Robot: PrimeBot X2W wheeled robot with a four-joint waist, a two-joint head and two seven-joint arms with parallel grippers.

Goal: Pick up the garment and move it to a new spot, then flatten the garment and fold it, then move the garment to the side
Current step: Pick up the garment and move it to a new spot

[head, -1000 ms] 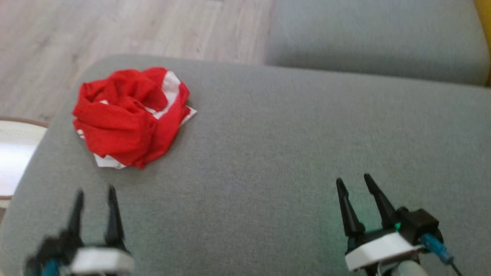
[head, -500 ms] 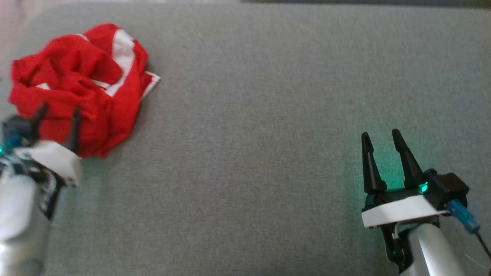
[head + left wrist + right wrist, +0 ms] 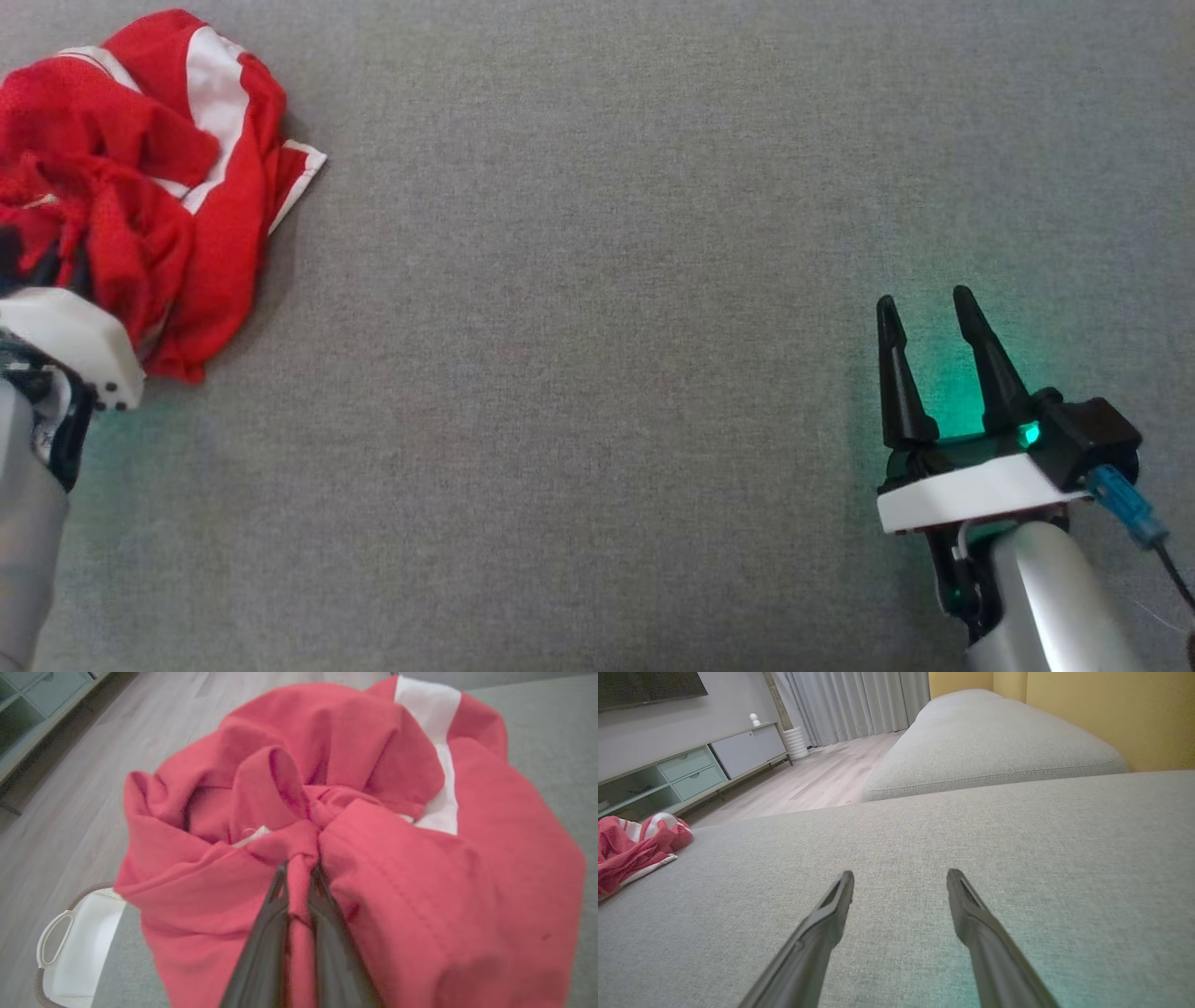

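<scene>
at the far left of the head view, your left arm comes up from the bottom edge. its pale forearm and white wrist block lead into the garment [image 3: 140, 177], a crumpled red heap with white bands lying on the grey cushion [image 3: 597, 392] near its left edge. from that angle the dark fingers are buried in the cloth. along the left wrist view you can see the left gripper [image 3: 299, 868] pinched nearly together on a narrow ridge of red fabric. the cloth is bunched and puckered around the tips, and the rest of the garment bulges away from them. past the heap, a white basket [image 3: 79, 952] sits beside the cushion's edge, next to the wooden floor [image 3: 70, 788].

your right arm stands at the lower right of the head view, well apart from the garment, its forearm rising from the bottom edge and its fingers pointing up that view. the right gripper [image 3: 924, 313] is spread wide with nothing between its fingers, and a green glow falls on the cushion around it. its own camera shows both fingers [image 3: 831, 914] low over bare grey fabric, and you cannot tell whether they touch it. the garment lies far off at that view's left edge.
</scene>
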